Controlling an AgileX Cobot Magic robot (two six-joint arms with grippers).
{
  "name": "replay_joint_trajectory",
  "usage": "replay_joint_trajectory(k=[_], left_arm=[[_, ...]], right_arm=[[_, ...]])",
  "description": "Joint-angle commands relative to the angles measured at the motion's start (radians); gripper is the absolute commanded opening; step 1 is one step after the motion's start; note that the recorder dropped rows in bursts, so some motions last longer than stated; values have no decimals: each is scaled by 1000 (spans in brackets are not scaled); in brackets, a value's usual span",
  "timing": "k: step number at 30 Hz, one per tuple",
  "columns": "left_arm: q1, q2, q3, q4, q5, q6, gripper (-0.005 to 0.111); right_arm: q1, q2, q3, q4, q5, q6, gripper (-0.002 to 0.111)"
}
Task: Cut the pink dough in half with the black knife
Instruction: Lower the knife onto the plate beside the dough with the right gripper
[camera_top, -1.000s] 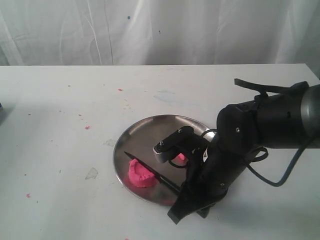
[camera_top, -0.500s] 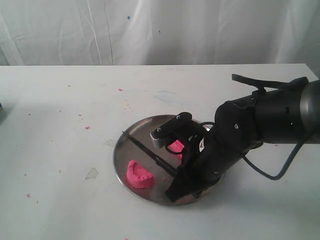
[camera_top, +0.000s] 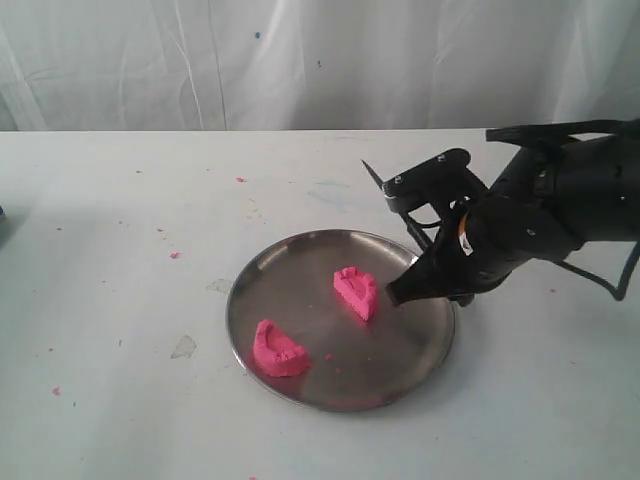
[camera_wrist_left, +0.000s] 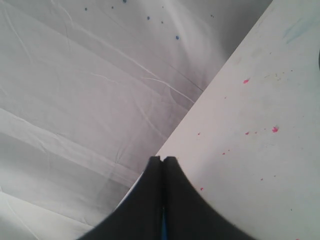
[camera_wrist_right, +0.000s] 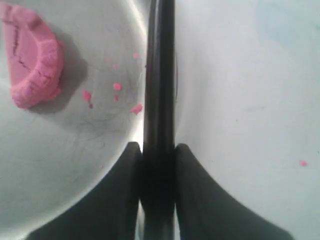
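Note:
The pink dough lies in two half-round lumps on the round steel plate (camera_top: 300, 285): one half (camera_top: 357, 292) near the middle, the other (camera_top: 278, 350) at the front left. My right gripper (camera_top: 404, 290) hangs over the plate's right rim, shut on the handle of the black knife (camera_top: 395, 210). The blade slants up and back, clear of the dough. In the right wrist view the knife (camera_wrist_right: 159, 75) runs out between my right gripper (camera_wrist_right: 158, 146) fingers, with one dough half (camera_wrist_right: 32, 65) off to the side. My left gripper (camera_wrist_left: 163, 159) is shut and empty, away from the plate.
Pink crumbs (camera_wrist_right: 116, 92) dot the plate beside the knife, and more (camera_top: 175, 255) are scattered on the white table. A pale scrap (camera_top: 183, 347) lies left of the plate. A white curtain (camera_top: 300, 60) hangs behind the table's far edge.
My right gripper has lifted the knife from beside the front dough half and carried it back and right, to the plate's right rim. The middle half now shows fully.

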Motion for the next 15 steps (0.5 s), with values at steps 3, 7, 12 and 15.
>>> replay_joint_trajectory(k=[3, 7, 12, 15], left_arm=[[-8, -6, 4, 11, -1, -5, 0], [-8, -6, 4, 11, -1, -5, 0], [-8, -6, 4, 11, -3, -5, 0], [-8, -6, 4, 11, -3, -5, 0]], right_arm=[[-14, 67, 4, 72, -19, -58, 0], [-14, 113, -18, 114, 4, -102, 0], [-14, 127, -50, 153, 40, -129, 0], [-14, 127, -64, 213, 67, -193, 0]])
